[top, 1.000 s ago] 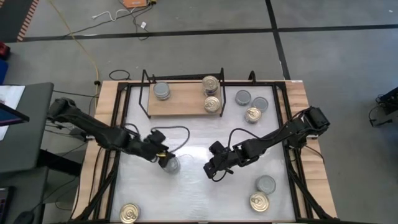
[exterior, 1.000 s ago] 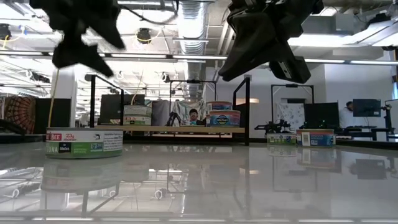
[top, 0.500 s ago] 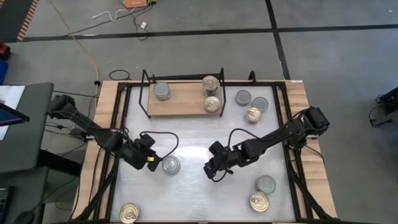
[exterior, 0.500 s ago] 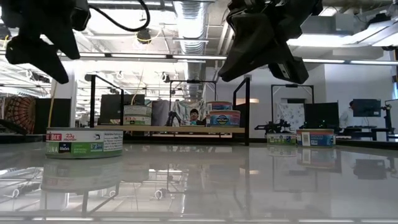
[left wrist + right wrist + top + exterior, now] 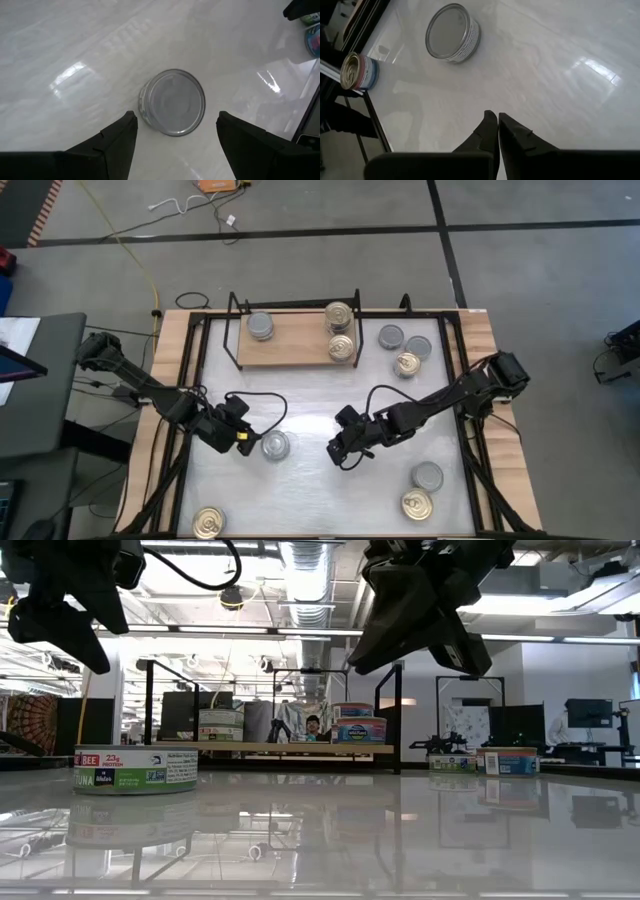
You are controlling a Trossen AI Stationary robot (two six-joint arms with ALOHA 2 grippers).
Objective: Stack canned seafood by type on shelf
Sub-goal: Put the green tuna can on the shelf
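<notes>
A grey-topped can (image 5: 275,445) stands on its base on the white tabletop; in the left wrist view the can (image 5: 172,102) lies just beyond my fingers. My left gripper (image 5: 236,436) is open and hovers beside it on the left, touching nothing (image 5: 176,116). My right gripper (image 5: 340,452) is shut and hovers mid-table (image 5: 495,119). The wooden shelf (image 5: 295,345) carries two stacked grey cans (image 5: 260,327) and two gold-topped cans (image 5: 339,315) (image 5: 342,347), the back one on top of another can. In the low view the grey can (image 5: 135,770) shows a green label.
Two grey cans (image 5: 391,336) (image 5: 418,347) and a gold one (image 5: 406,364) stand right of the shelf. A grey can (image 5: 428,476) and a gold can (image 5: 417,504) sit near right. Another gold can (image 5: 208,523) sits near left. Black frame rails (image 5: 190,380) run along the table sides.
My left gripper has drawn back from over the grey can toward the table's left edge, then held still. The can stands where it was. My right arm has kept still.
</notes>
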